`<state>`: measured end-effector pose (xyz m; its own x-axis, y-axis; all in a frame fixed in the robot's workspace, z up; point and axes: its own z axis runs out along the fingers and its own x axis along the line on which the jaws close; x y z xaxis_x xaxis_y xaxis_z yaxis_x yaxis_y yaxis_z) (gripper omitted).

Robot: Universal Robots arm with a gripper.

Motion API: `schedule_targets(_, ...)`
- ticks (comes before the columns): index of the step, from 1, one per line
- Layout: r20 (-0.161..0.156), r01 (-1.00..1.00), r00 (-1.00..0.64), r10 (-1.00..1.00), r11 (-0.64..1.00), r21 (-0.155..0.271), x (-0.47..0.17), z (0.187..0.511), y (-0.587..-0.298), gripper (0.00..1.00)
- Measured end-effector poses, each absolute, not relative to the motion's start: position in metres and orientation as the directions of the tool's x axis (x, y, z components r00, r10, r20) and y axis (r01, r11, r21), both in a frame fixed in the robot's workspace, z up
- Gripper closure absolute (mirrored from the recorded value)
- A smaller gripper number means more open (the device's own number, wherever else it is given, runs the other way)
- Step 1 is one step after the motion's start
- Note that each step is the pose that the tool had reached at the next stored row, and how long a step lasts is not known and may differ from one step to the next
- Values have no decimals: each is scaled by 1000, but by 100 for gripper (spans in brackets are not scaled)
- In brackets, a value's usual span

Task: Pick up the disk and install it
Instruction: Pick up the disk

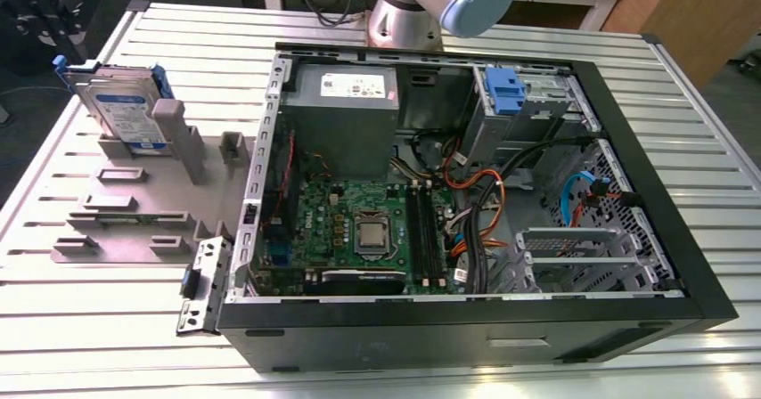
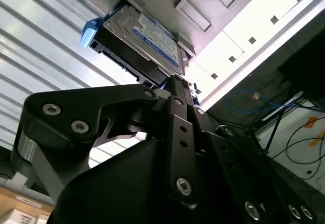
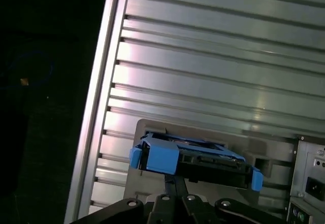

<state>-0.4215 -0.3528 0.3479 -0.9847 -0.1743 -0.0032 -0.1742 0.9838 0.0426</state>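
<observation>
- Exterior view: flat silver-grey hard disk [image 1: 125, 114] with white-and-blue label and blue plastic side rails. It stands on edge in a slot of the grey plastic holder fixture [image 1: 143, 194], at the exterior view's left.
- The fixture rests on the ribbed aluminium table [image 1: 107, 328], just beside the open black computer case [image 1: 648, 158], which lies on its side with the green motherboard [image 1: 356, 225] exposed.
- A bare blue plastic clip [image 1: 505, 92] sits in the drive cage at the case's far corner. The silver-and-blue robot arm [image 1: 429, 7] rises behind the case.
- Second wrist view: black metal gripper [image 2: 175, 82], fingers drawn together on nothing. The disk [image 2: 150, 38] is in its slot beyond the tips, near but apart from them.
- First wrist view: gripper [image 3: 172, 181] aimed at the disk's upper edge [image 3: 203, 160], its blue rail ends showing either side.
- Progress, judged: none of the task is complete. The disk is not yet grasped, so pick-up and installation in the case both remain outstanding.
</observation>
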Motion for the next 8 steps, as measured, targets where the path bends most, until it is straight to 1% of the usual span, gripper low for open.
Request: schedule_targets(8,-3,-278,-961,-278,960,43,-421,348,-353,89)
